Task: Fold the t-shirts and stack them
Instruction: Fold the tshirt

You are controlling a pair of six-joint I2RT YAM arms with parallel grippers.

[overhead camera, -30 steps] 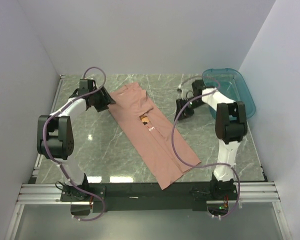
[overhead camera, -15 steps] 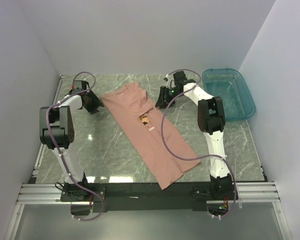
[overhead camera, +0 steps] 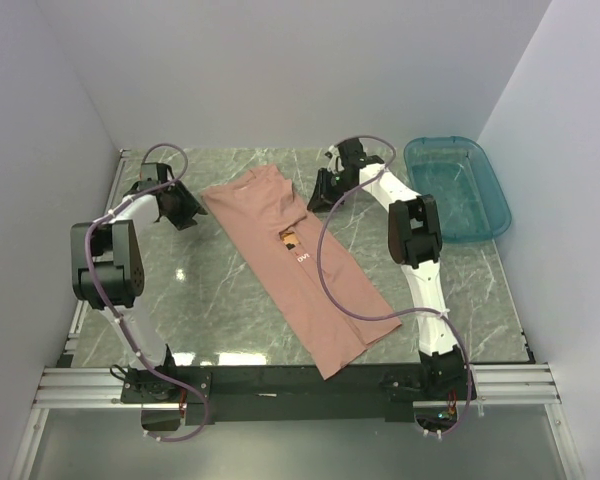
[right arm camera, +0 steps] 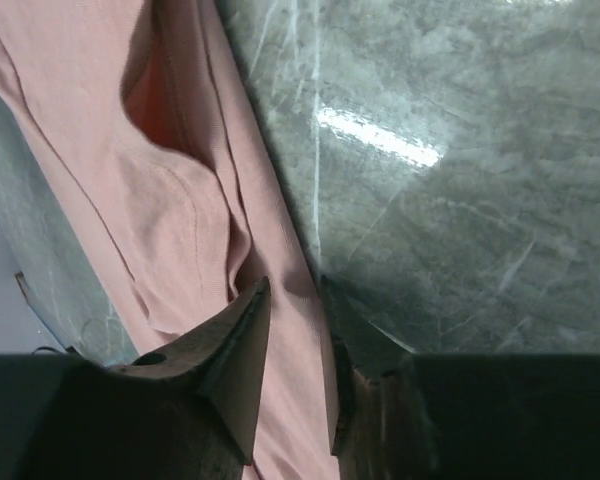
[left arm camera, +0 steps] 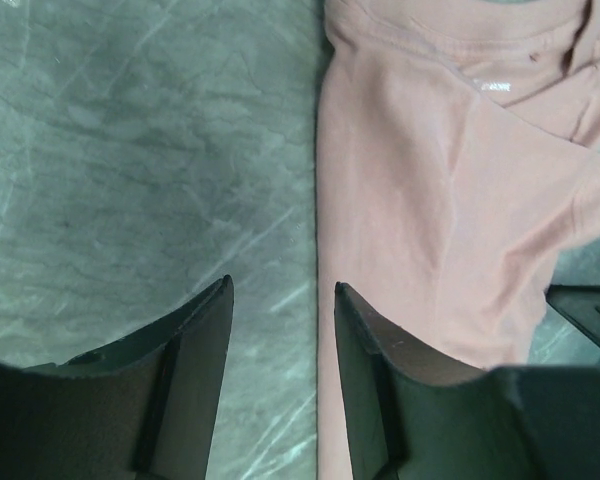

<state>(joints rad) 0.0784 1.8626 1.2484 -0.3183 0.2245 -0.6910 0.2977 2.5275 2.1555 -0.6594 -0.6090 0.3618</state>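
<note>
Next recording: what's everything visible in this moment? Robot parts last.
t-shirt: one, salmon pink, long strip lying diagonally mid-table
tub: one, teal, table's far right corner
table: one, grey-green marble
walls: white, three sides
cables: purple, looping along both arms
left arm, right arm: black and white
left end effector: black, jaws open at the shirt's edge
right end effector: black, narrow gap over the shirt's edge, grip unclear

T-shirt (overhead camera: 325, 290): soft matt knit cloth, few creases. Bench (overhead camera: 210, 290): smooth glossy marble-look top, bright glare spots. Tub (overhead camera: 455, 200): smooth translucent teal plastic, slight shine.
</note>
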